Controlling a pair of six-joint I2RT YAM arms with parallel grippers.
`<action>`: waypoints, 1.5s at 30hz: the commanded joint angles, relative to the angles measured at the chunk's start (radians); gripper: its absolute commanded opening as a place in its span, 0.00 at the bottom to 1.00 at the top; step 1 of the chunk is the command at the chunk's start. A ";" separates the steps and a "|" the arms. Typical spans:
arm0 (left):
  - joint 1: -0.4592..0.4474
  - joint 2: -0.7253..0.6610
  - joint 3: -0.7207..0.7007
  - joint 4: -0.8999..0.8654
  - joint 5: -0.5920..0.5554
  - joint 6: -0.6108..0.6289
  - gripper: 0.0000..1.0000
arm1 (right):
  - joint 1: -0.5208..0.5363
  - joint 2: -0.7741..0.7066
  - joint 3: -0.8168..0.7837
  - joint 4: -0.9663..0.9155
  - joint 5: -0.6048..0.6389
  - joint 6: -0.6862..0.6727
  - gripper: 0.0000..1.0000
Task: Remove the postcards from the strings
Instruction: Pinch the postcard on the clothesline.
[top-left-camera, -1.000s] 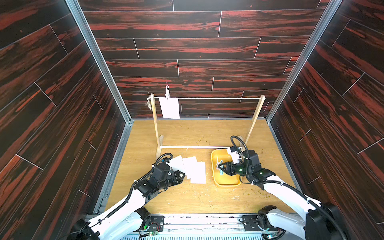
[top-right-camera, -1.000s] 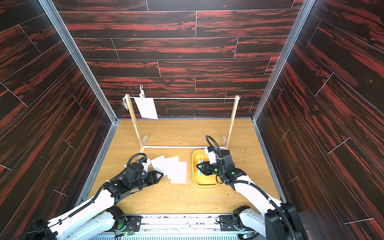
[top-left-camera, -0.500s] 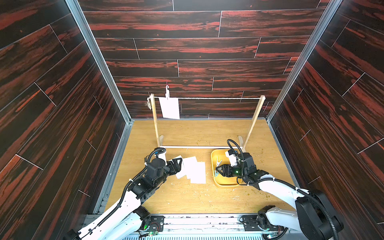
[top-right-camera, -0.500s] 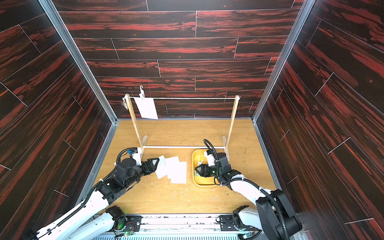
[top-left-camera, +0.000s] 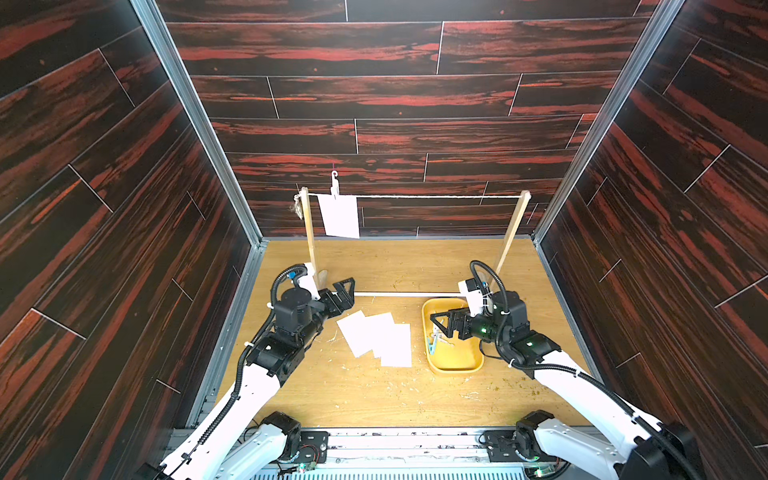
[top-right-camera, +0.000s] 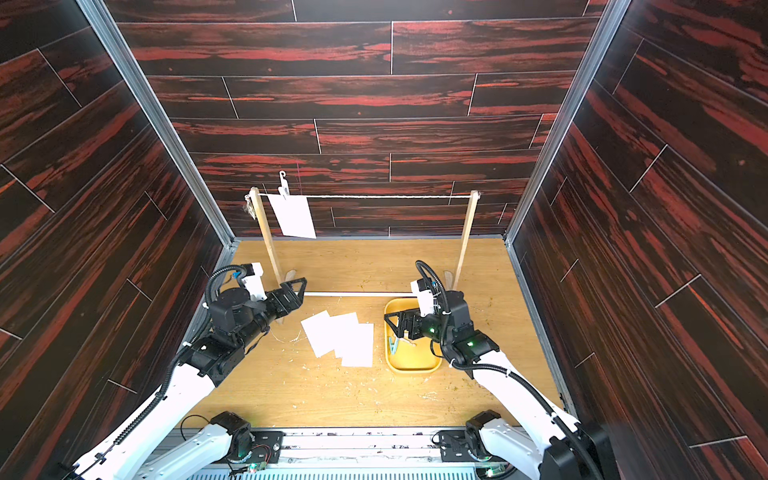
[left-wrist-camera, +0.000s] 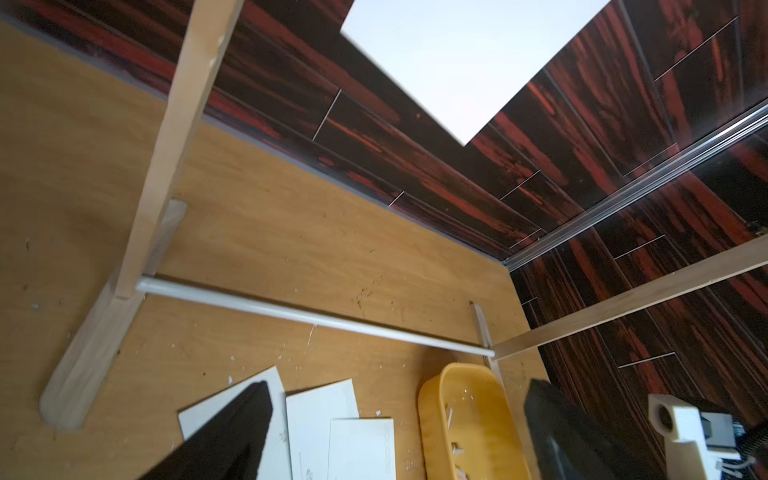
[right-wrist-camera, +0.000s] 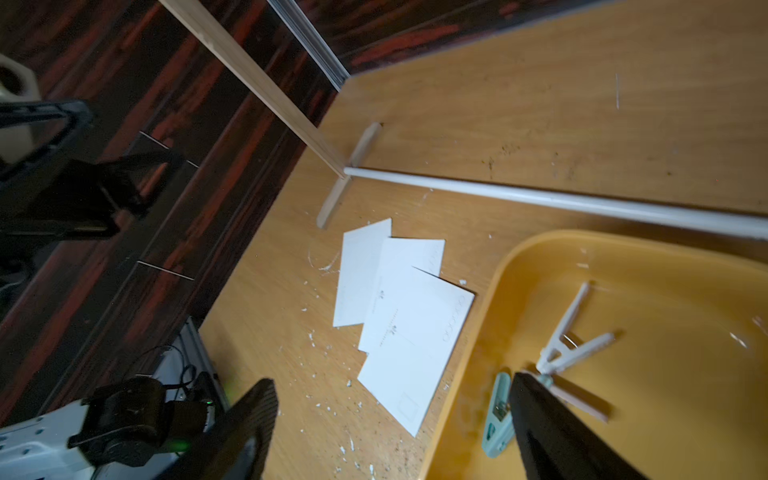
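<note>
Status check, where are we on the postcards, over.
Left tool open, empty. Right tool open at yellow tray. One postcard pinned to string, three cards on table. Path clear.

Bright, even overhead light on floor (top-left-camera: 374, 395); short soft shadows. Dim on walls (top-left-camera: 104, 208). Wide-angle bending at edges of both top views. Wrist views soft; hanging postcard (left-wrist-camera: 457, 62) washed out.

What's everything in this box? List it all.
hanging postcard: one, white, pegged to the string
loose postcards: three, white, overlapping on the table
string: one, whitish, between the posts
posts: two, light wood, far end
rod: one, white, joining their feet
clothespin: one, white, on the string
tray: one, yellow, beside the loose postcards, clothespins inside
left gripper: one, black, open, by a post's foot
right gripper: one, black, open, over the tray
</note>
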 joint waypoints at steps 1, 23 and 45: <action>0.028 0.036 0.060 0.073 0.047 0.016 1.00 | 0.008 -0.011 0.062 -0.040 -0.070 -0.014 0.96; 0.104 0.489 -0.015 1.136 0.093 -0.188 1.00 | 0.021 -0.007 0.278 0.025 -0.289 0.021 0.99; 0.116 0.670 0.043 1.419 0.202 -0.266 0.84 | 0.028 0.006 0.324 0.018 -0.318 -0.004 0.97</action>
